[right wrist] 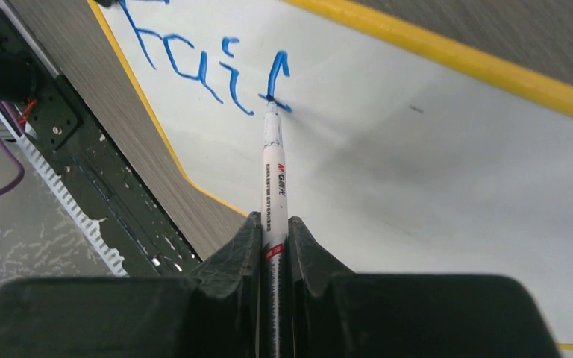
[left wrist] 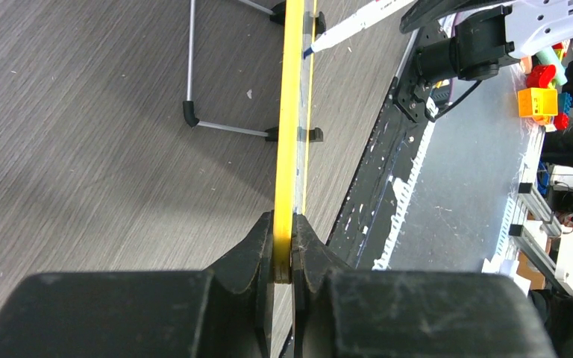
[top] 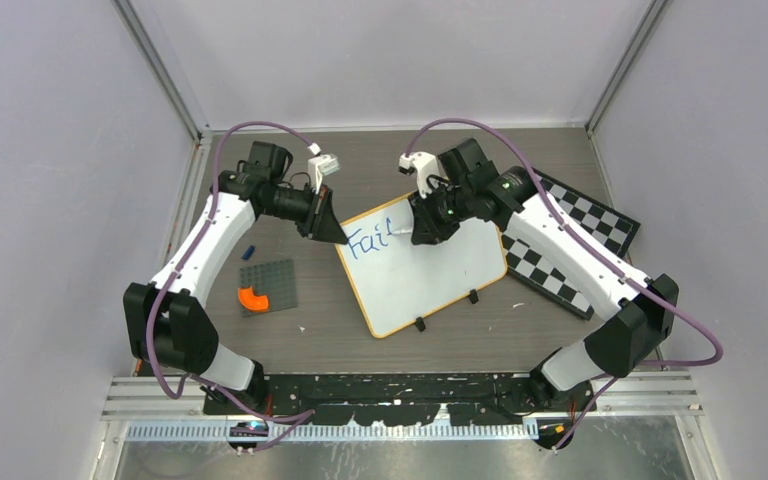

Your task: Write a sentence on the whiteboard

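White marker [right wrist: 274, 186] touches whiteboard [right wrist: 433, 194]

Left arm [top: 196, 250], right arm [top: 572, 252] bent inward, jaws clamped.

the whiteboard [top: 430, 280] reads "fail" or "fait" in blue (marker [right wrist: 274, 186] print illegible).

Whiteboard [top: 430, 280] between plate [top: 275, 278] — left — and checkered board [top: 600, 225], seemingly edge-to-edge.
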Tool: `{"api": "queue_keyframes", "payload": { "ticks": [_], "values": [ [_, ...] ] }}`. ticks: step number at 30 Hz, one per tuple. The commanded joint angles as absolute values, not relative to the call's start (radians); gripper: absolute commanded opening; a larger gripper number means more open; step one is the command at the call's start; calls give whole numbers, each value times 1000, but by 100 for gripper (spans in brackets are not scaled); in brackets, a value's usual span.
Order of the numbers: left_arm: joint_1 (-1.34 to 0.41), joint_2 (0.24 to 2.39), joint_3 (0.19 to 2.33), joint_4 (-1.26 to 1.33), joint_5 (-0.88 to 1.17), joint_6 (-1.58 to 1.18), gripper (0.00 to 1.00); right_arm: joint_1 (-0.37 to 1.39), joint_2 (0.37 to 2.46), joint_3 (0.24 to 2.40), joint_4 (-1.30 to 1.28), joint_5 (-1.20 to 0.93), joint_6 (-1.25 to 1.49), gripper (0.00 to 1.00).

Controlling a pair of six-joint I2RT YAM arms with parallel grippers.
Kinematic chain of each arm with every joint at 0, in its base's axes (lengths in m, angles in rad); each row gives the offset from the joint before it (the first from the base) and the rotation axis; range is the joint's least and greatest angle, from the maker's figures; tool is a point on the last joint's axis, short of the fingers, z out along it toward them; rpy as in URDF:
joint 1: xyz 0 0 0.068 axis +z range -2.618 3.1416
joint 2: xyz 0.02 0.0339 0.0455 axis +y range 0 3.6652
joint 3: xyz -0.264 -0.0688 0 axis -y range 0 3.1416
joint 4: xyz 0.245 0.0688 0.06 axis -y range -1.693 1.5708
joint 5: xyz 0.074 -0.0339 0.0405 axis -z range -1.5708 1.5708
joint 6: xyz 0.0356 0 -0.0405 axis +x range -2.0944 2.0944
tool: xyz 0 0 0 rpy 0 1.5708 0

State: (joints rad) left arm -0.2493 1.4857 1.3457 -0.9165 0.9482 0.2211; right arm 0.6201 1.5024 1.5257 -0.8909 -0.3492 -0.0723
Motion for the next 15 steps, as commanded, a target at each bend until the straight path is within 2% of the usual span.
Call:
{"api": "queue_keyframes", "payload": {
  "ticks": [1,7,15],
  "values": [
    [-291,1496,1338,-979,950,266,0,620,1471,1468,-840,-317,-63,0],
    [-291,1494,1336,-979,950,265,0,619,1456,1444,-846,-316,-67,0],
    [-293,1493,1336,-982,951,266,0,620,1458,1536,-908,-278,-110,0]
  ]
}}
